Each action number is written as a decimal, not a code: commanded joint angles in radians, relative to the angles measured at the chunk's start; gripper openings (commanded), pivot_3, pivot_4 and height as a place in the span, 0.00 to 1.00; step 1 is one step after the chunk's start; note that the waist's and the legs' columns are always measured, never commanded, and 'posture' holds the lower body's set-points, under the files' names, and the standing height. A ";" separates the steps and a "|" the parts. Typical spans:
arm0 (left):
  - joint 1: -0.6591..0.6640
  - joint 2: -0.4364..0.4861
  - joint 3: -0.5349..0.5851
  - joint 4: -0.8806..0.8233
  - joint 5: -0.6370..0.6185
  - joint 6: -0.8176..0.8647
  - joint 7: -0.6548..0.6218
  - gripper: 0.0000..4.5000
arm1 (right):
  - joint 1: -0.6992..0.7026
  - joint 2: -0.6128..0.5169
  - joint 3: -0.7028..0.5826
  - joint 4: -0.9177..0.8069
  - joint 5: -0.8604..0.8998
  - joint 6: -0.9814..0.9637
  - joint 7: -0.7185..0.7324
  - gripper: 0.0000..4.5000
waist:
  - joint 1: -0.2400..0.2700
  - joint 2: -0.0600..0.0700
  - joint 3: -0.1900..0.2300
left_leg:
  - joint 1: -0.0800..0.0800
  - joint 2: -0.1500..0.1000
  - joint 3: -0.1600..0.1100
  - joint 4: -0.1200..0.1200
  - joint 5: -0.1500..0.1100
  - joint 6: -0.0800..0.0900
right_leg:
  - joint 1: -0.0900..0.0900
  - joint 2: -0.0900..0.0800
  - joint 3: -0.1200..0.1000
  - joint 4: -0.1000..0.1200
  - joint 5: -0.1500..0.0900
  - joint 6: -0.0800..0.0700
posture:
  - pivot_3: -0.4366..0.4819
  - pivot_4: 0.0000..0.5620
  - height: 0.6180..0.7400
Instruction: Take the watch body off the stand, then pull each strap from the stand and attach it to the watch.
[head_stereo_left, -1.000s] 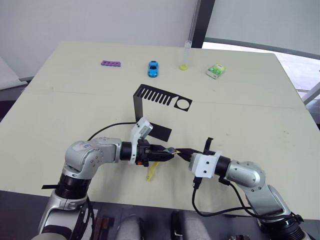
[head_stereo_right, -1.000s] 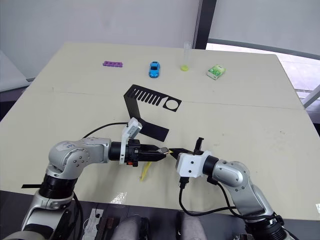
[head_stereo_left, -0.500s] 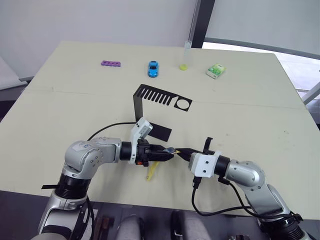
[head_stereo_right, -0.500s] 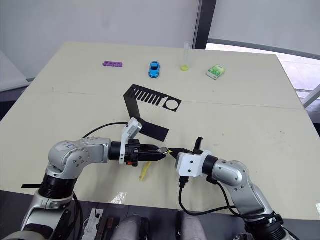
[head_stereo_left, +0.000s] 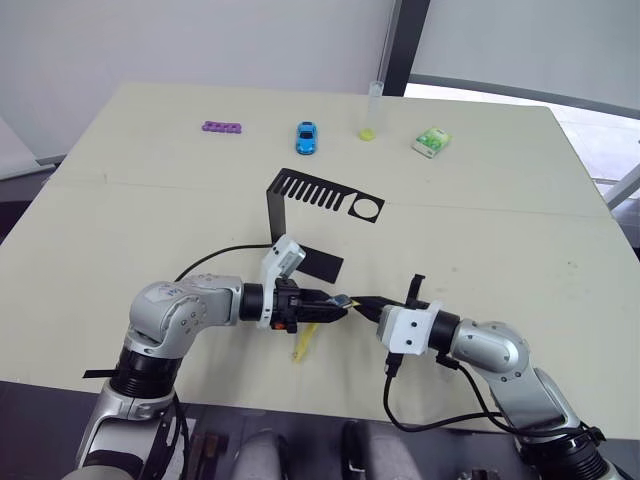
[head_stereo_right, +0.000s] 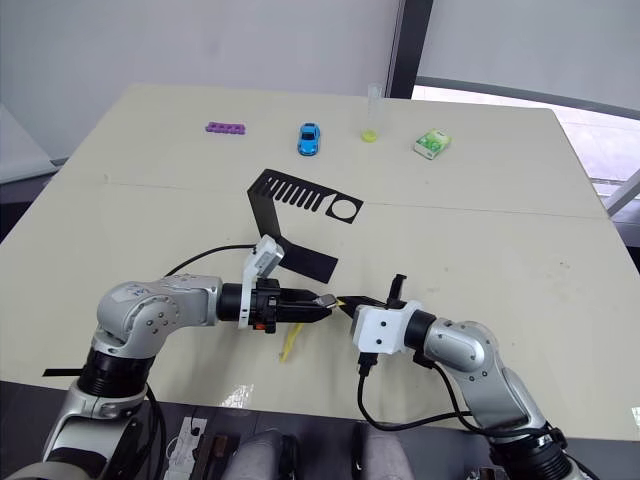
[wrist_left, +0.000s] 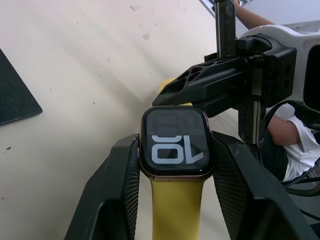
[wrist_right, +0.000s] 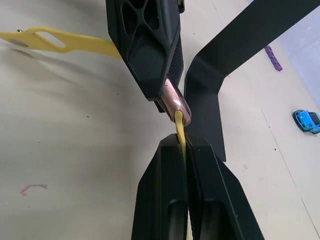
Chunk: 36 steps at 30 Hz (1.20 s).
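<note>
The watch body (wrist_left: 175, 141), black with a lit screen, sits clamped between my left gripper's (head_stereo_left: 335, 305) fingers (wrist_left: 122, 185). One yellow strap (wrist_left: 176, 210) is joined to it and hangs toward the table (head_stereo_left: 303, 343). My right gripper (wrist_right: 182, 145) is shut on the second yellow strap (wrist_right: 179, 127). That strap's free end touches the opposite edge of the watch body (wrist_right: 175, 102). Both grippers meet tip to tip low over the table's front. The black stand (head_stereo_left: 300, 200) stands behind them with nothing on its slotted top plate.
Along the table's far side lie a purple piece (head_stereo_left: 221, 127), a blue toy car (head_stereo_left: 306, 137), a tube with a yellow-green bottom (head_stereo_left: 372, 110) and a small green box (head_stereo_left: 431, 142). The stand's flat foot (wrist_right: 235, 55) lies just behind the grippers. The table's front edge is close below.
</note>
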 joint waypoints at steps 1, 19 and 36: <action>-0.002 -0.028 -0.039 -0.043 -0.019 -0.020 -0.018 0.36 | -0.008 0.012 0.022 -0.053 0.037 -0.021 0.000 0.00 | 0.000 0.000 0.000 | 0.000 0.000 0.000 0.000 0.000 0.000 | 0.000 0.000 0.000 0.000 0.000 0.000 | 0.48 0.27 1.00; 0.100 0.150 0.010 -0.075 0.024 -0.299 -0.260 0.36 | 0.178 -0.263 -0.268 -0.076 0.292 -0.058 0.144 0.99 | 0.000 0.000 0.000 | 0.000 0.000 0.000 0.000 0.000 0.000 | 0.000 0.000 0.000 -0.001 0.000 0.000 | 0.48 0.27 1.00; 0.128 0.244 0.030 0.195 0.396 -1.682 -0.714 0.36 | 0.541 -0.250 -0.713 -0.275 0.944 0.128 0.217 0.99 | 0.003 0.000 0.000 | 0.001 0.001 0.001 -0.001 -0.001 0.002 | 0.002 0.000 0.000 -0.002 0.000 0.000 | 0.48 0.27 1.00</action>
